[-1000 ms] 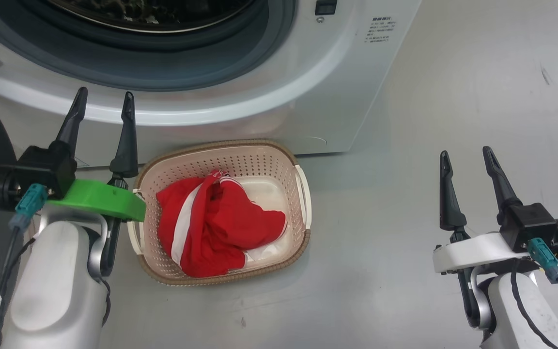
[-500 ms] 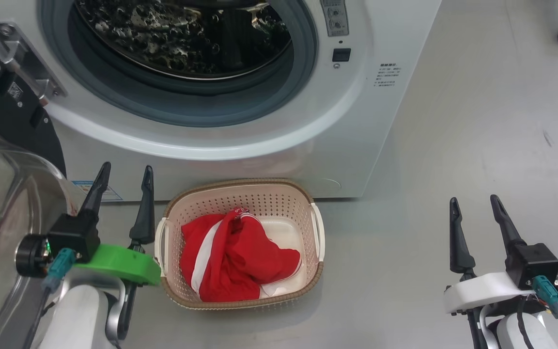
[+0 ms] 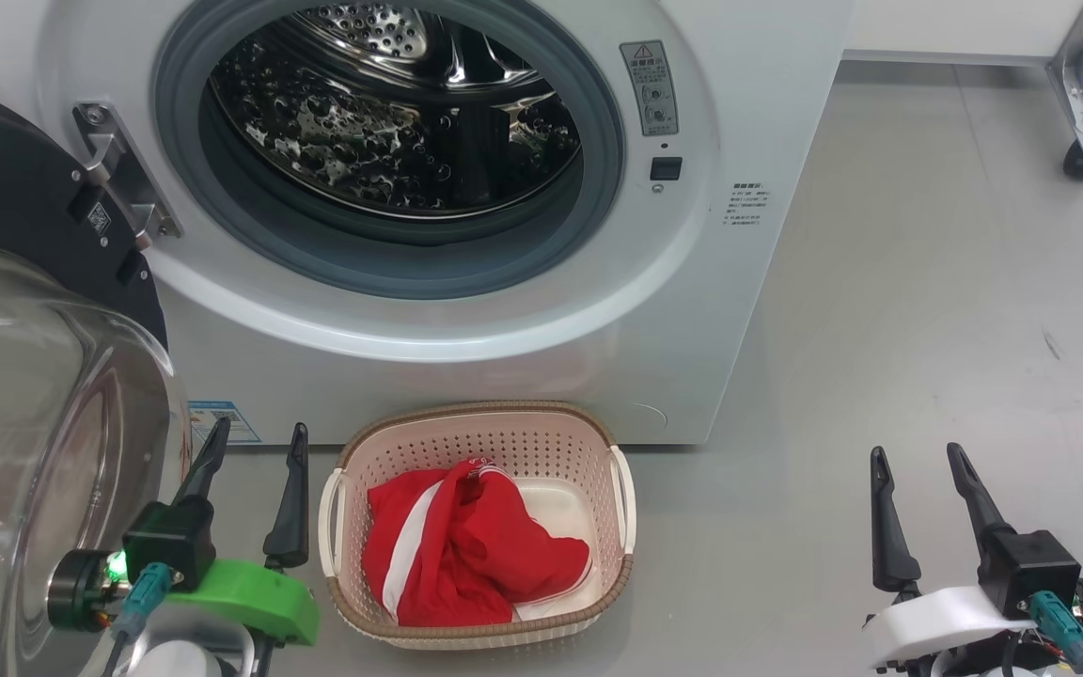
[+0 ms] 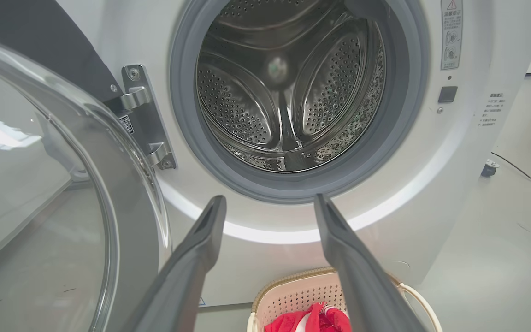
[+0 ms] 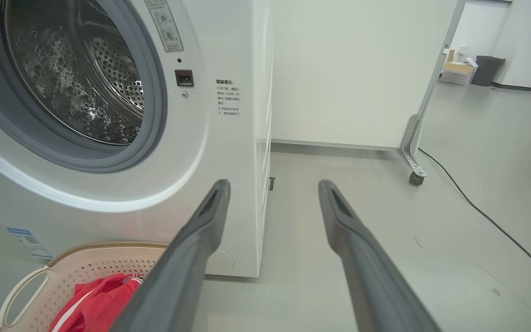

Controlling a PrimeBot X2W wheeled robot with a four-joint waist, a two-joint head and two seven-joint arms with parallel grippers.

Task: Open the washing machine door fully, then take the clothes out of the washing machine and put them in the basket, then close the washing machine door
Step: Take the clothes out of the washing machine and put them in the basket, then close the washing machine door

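Note:
The red clothes (image 3: 466,555) lie bunched inside the cream basket (image 3: 476,432), which stands on the floor before the white washing machine (image 3: 748,113). The steel drum (image 3: 391,122) looks empty. The washing machine door (image 3: 24,235) hangs open at the left, its glass bowl (image 3: 43,451) bulging toward me. My left gripper (image 3: 258,442) is open, just left of the basket and beside the glass bowl. My right gripper (image 3: 916,461) is open over bare floor at the right. The left wrist view looks into the drum (image 4: 288,87) between open fingers (image 4: 201,244).
A caster leg (image 3: 1082,132) of a white panel stands on the floor at the far right, with a black cable (image 5: 477,207) trailing across the floor. A cardboard box and dark bin (image 5: 486,69) sit far back. Grey floor (image 3: 927,310) stretches right of the machine.
The head camera has tilted up, so the drum opening and door now show more fully. Both grippers sit lower in the picture, still open; the clothes stay in the basket.

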